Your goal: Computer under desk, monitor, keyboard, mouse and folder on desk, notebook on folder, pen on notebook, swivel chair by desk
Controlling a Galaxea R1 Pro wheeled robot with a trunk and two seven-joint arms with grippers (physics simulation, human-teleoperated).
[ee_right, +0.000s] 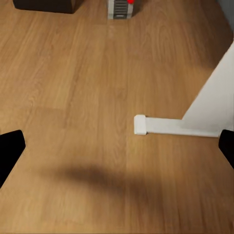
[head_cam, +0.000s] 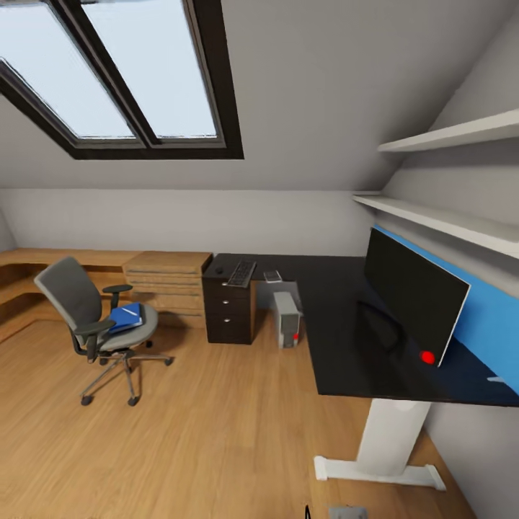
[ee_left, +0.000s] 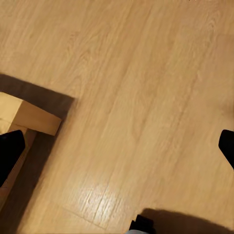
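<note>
In the head view the black desk (head_cam: 339, 360) runs along the right wall, with the monitor (head_cam: 411, 295) standing on it. At the desk's far end lie the keyboard (head_cam: 241, 272), the mouse (head_cam: 218, 270) and a small pale flat item (head_cam: 272, 275), perhaps the notebook. The computer (head_cam: 288, 319) stands on the floor under the desk. The swivel chair (head_cam: 94, 317) sits apart at the left, carrying the blue folder (head_cam: 125, 318) with the white pen (head_cam: 129, 311) on top. My left gripper (ee_left: 117, 148) and right gripper (ee_right: 117, 151) are open over bare floor.
A black three-drawer unit (head_cam: 229, 310) stands beside a light wood cabinet (head_cam: 167, 281). The right wrist view shows the desk's white foot (ee_right: 170, 126) and the computer (ee_right: 121, 7). A light wooden edge (ee_left: 29, 117) shows in the left wrist view. Wall shelves (head_cam: 447, 216) hang above the desk.
</note>
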